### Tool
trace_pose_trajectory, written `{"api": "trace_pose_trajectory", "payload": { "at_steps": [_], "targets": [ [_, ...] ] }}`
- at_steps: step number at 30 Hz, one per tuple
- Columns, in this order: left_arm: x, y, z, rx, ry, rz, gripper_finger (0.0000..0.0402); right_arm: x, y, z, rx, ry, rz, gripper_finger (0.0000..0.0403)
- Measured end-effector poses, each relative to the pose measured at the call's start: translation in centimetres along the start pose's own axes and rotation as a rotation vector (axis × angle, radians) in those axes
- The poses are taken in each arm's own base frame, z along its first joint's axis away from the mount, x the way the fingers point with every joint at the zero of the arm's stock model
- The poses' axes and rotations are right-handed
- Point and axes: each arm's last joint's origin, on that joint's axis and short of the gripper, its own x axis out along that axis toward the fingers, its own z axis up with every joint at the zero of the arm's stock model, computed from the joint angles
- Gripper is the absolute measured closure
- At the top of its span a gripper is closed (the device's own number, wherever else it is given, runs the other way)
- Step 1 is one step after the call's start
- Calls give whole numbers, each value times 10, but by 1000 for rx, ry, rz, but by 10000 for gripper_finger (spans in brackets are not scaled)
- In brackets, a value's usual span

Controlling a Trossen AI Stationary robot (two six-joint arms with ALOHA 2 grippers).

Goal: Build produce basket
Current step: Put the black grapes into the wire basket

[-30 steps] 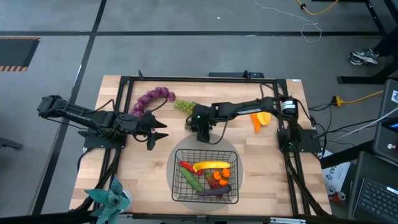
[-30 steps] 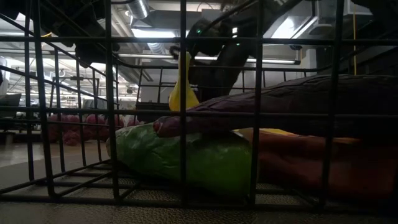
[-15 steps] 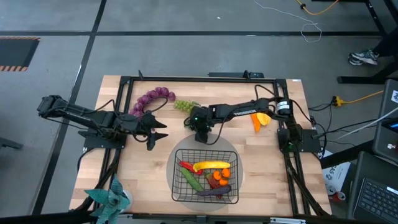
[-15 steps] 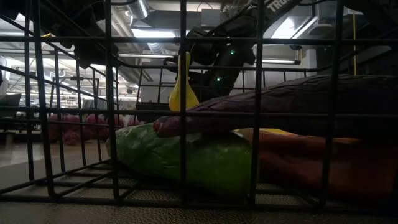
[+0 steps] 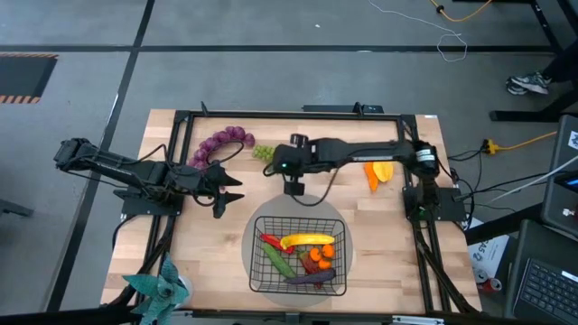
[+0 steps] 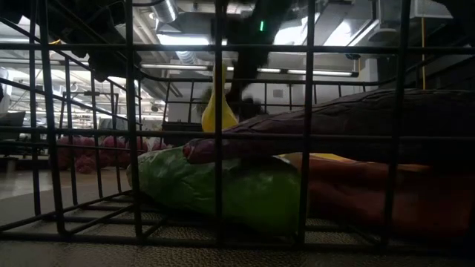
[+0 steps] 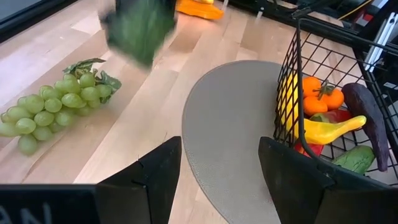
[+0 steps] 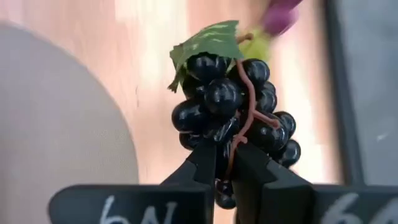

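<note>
The black wire basket point(image 5: 256, 246) stands on a round grey mat point(image 5: 298, 213) near the table's front edge. It holds a yellow banana point(image 5: 307, 240), a red chili point(image 5: 270, 241), a green cucumber point(image 5: 279, 263), tangerines point(image 5: 318, 256) and an eggplant point(image 5: 312, 278). My right gripper point(image 5: 293, 187) hangs above the mat's far edge, shut on a dark grape bunch point(image 8: 233, 106). Green grapes point(image 7: 56, 109) and purple grapes point(image 5: 221, 143) lie on the wood at the far left. My left gripper point(image 7: 219, 177) waits open, left of the mat. My right gripper pinches the dark grape bunch between its two fingers point(image 8: 205, 163), at the bunch's near end point(image 8: 224, 148) beside the brown stem. The fingers slant steeply down from above. The bunch is lifted clear of the table, its green leaf point(image 8: 205, 40) at the end farthest from the fingers.
An orange pepper point(image 5: 379, 171) lies at the far right under my right arm. A teal leafy plant point(image 5: 158, 287) stands at the near left corner. A black frame point(image 5: 271, 115) runs around the table. Bare wood lies between the mat and the green grapes.
My right gripper has risen well above the table and tipped more steeply downward, drifting slightly toward the far edge. The dark grape bunch has come up with it, clear of the wood.
</note>
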Motion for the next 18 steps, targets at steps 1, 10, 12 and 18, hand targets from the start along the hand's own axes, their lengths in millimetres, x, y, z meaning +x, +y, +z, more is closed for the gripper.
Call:
{"api": "trace_pose_trajectory", "payload": {
  "at_steps": [1,10,12,18],
  "targets": [
    [0,0,0,0,-1,0,191,-15,-1,4,-9,-19,-16,374],
    [0,0,0,2,4,1,191,-126,11,19,-84,-270,335,371],
    [0,0,0,1,4,1,191,-143,22,18,-123,-326,515,372],
    [0,0,-1,9,5,2,191,-162,60,14,-213,-346,692,365]
  ]
}}
